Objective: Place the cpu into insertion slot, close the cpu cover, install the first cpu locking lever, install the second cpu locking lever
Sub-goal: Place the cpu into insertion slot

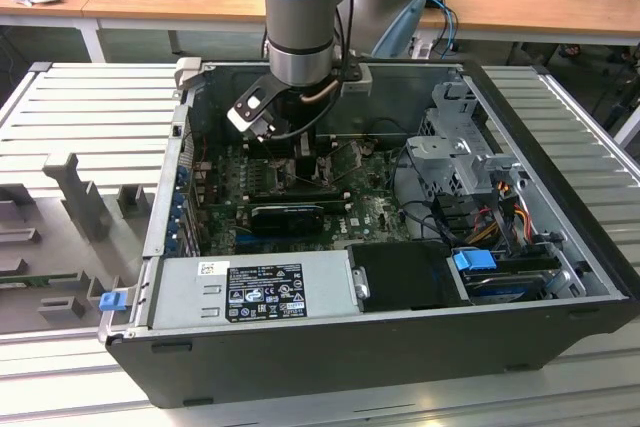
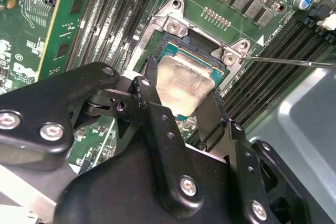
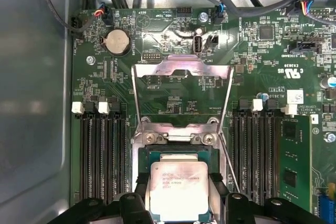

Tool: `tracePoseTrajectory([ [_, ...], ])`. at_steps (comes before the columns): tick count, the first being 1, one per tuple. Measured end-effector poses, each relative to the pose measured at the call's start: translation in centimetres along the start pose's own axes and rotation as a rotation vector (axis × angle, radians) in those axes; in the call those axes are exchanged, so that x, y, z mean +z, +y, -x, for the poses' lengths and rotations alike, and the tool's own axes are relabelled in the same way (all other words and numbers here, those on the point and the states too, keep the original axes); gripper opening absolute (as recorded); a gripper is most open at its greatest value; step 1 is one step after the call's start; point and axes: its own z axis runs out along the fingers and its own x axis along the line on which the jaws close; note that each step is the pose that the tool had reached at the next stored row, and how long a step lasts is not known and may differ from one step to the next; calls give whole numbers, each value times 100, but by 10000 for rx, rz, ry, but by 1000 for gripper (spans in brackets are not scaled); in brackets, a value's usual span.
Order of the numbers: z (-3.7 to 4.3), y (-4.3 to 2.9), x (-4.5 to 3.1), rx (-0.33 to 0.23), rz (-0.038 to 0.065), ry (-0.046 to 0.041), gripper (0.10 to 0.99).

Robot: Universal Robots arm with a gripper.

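A big grey counter [image 1: 90, 107] with grooves holds an open black computer case [image 1: 400, 347]. The robot arm [image 1: 300, 7] reaches down from above into the middle of the case. A silver box with a sticker [image 1: 250, 292] sits along the near wall, toward the exterior view's left. A metal cage with colored wires [image 1: 465, 147] is toward the exterior view's right.

On the floor of the case lies the green board [image 3: 252, 77], with long black slots on both sides of the socket.

The black end effector [image 2: 181, 90] hangs right over the socket. In both wrist views its two fingers [image 3: 218, 195] press on two facing sides of the cpu [image 3: 178, 190], so it is gripping the chip.

The cpu cover [image 3: 181, 70] stands flipped up and open, just past the insertion slot [image 3: 176, 138].

The cpu [image 2: 184, 85] is shiny and pale, and it sits at the slot, inside the metal rim. I cannot tell if it is all the way down.

A thin metal lever [image 2: 289, 62] sticks out beside the slot, free and not hooked down.
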Motion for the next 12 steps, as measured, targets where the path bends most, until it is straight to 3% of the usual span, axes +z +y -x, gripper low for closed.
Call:
tracePoseTrajectory([
  [2, 0, -2, 30, 16, 1, 0, 529],
  [12, 0, -2, 33, 17, 1, -9, 545],
])
